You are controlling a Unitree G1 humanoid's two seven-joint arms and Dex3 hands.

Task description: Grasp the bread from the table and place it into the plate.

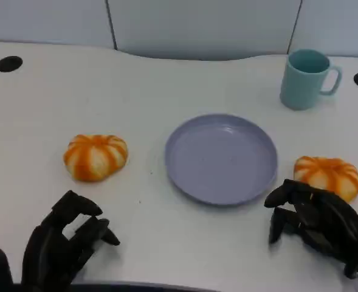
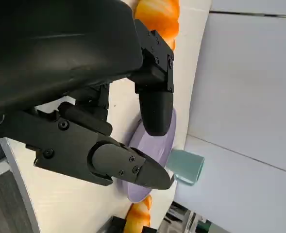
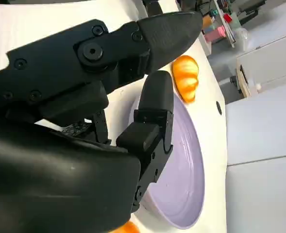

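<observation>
Plate (image 1: 221, 159) sits mid-table, bare. Two orange-striped bread buns: left bun (image 1: 95, 156) well left of the plate, right bun (image 1: 327, 175) just right of it. Right hand (image 1: 317, 224) hovers just before the right bun, fingers apart, holding nothing. Left hand (image 1: 66, 240) likewise spread and holding nothing, near the left bun. Teal mug (image 1: 307, 79) stands at far right.

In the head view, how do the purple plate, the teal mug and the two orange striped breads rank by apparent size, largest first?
1. The round purple plate.
2. The two orange striped breads, left and right, look alike; the right hand partly hides the right one, so no ranking.
3. The teal mug, though it stands farther away.
</observation>
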